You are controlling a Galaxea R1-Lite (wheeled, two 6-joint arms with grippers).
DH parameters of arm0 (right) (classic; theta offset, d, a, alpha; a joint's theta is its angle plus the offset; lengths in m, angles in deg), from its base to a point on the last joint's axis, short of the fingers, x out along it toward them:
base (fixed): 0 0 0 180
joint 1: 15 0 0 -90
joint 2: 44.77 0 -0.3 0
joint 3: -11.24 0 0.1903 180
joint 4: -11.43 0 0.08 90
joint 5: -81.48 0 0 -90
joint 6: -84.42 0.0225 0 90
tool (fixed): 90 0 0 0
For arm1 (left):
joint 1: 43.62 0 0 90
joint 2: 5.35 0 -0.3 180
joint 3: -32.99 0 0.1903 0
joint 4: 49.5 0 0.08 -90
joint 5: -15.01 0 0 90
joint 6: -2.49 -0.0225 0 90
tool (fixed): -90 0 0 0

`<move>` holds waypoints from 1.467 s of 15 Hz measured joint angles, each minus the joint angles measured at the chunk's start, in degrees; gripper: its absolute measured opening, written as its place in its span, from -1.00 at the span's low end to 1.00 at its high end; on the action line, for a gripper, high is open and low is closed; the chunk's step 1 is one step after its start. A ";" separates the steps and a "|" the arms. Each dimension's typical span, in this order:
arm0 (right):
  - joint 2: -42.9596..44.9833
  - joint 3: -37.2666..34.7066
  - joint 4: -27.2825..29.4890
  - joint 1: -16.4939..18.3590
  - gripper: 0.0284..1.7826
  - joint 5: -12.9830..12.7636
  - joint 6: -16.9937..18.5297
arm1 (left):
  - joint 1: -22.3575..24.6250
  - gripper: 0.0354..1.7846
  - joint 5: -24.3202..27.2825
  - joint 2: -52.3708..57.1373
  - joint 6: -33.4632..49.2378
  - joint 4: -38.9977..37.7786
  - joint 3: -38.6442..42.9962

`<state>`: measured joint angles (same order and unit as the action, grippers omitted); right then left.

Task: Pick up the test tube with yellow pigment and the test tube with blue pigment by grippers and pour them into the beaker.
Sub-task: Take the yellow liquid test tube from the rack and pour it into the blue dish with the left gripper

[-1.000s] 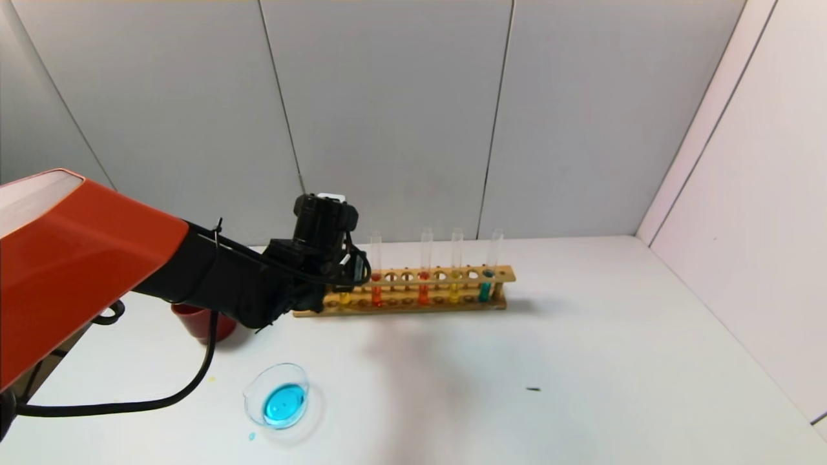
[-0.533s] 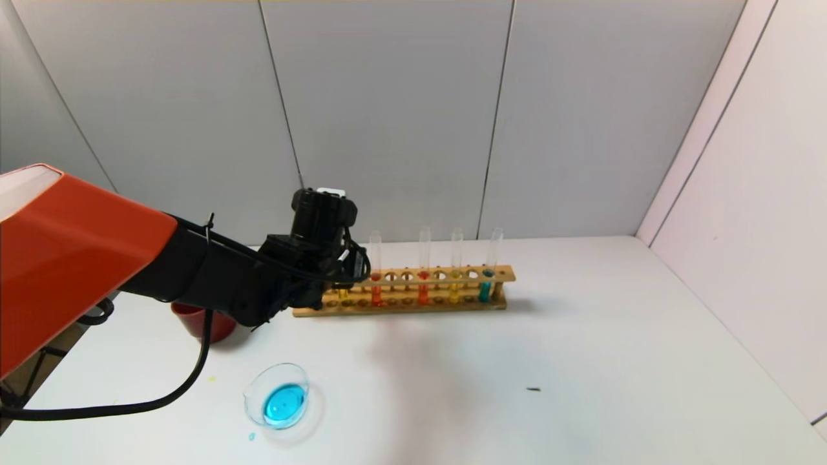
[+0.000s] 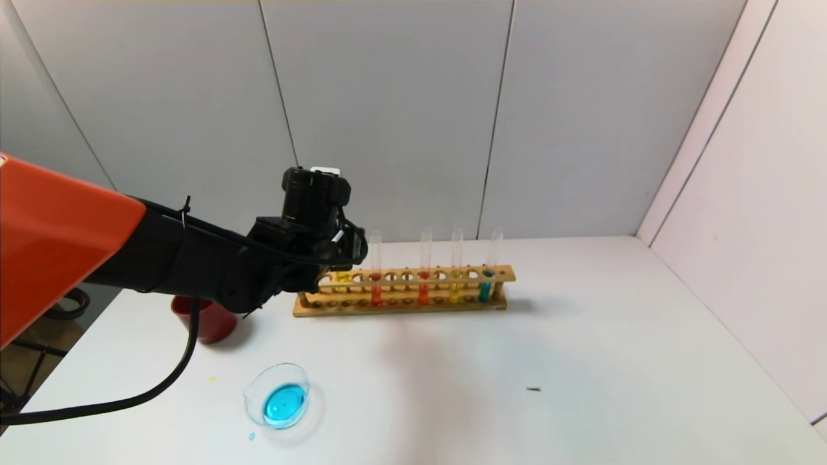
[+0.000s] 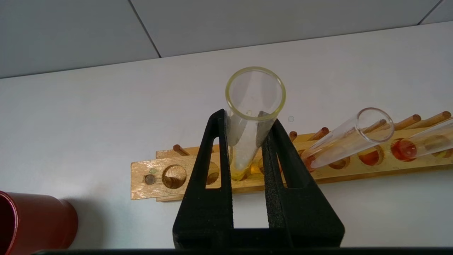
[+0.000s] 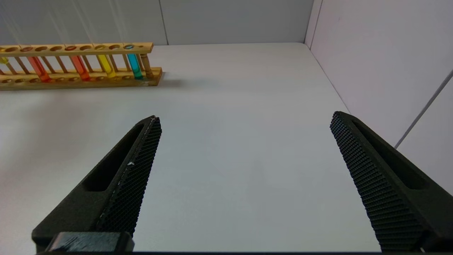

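My left gripper (image 3: 326, 261) is over the left end of the wooden rack (image 3: 413, 302). In the left wrist view it (image 4: 246, 117) is shut on the test tube with yellow pigment (image 4: 244, 148), held upright, its yellow bottom (image 3: 341, 278) level with the rack's top rail. The beaker (image 3: 278, 402) stands on the table in front of the rack and holds blue liquid. A second yellow tube (image 3: 455, 287) and a teal-blue tube (image 3: 484, 287) stand near the rack's right end. My right gripper (image 5: 246, 117) is open and empty above bare table, out of the head view.
Two orange-red tubes (image 3: 376, 290) (image 3: 423, 290) stand in the rack. A dark red cup (image 3: 207, 321) sits left of the rack, under my left arm. Small drops lie beside the beaker. Walls close the table at the back and right.
My left gripper has risen and drawn slightly left, lifting the yellow tube from low in the rack up to its top rail. The right arm shows no change.
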<state>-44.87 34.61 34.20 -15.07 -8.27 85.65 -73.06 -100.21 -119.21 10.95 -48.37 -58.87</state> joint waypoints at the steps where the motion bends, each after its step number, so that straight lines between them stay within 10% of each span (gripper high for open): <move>1: 0.00 0.00 0.00 0.00 0.96 0.00 0.00 | 0.00 -0.69 -0.10 0.18 -0.02 0.46 -0.43; 13: 0.00 0.00 0.00 0.00 0.96 0.00 -0.02 | 0.09 -0.69 -1.37 4.16 -0.55 4.57 -7.68; 22: 0.00 0.00 0.02 0.00 0.96 0.00 0.00 | 1.79 -0.69 -1.69 21.86 -11.54 26.04 -0.35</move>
<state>-44.87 34.61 34.22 -15.07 -8.27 85.65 -71.26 -101.91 -97.36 -0.59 -22.33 -59.23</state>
